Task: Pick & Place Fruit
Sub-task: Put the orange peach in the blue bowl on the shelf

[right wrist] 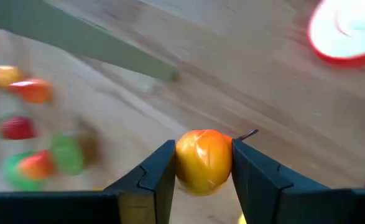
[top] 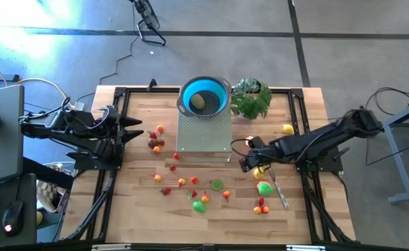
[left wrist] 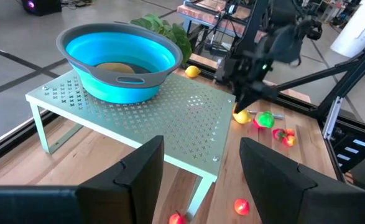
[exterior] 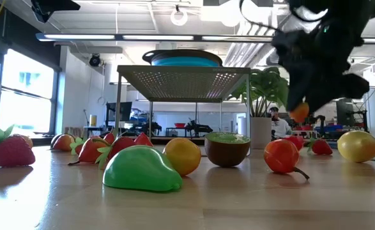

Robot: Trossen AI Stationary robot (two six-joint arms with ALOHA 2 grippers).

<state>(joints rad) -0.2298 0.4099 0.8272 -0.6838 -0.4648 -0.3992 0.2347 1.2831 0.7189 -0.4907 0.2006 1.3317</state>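
Note:
Small toy fruits [top: 181,183] lie scattered over the wooden table, red, orange, yellow and green. A blue bowl [top: 217,97] stands on a pale green perforated rack [top: 204,132] at the far middle, with one yellowish fruit [top: 198,102] inside it. My right gripper [top: 254,167] is right of the rack, shut on an orange-yellow fruit [right wrist: 203,163]. My left gripper [left wrist: 201,174] waits at the table's left side, open, pointing at the rack, with nothing between its fingers. My right gripper pinches the round orange-yellow fruit by two opposite sides [right wrist: 182,165] between its two fingers. The fingers slant down from the table's right side. The fruit [exterior: 299,112] hangs clear of the table below the dark gripper.
A leafy green plant [top: 251,99] stands right of the bowl. A slim silver knife [top: 279,189] and a green pear [top: 265,187] lie just near of my right gripper. A lone yellow fruit [top: 288,129] lies at the far right. Black frame rails run along the table's edges.

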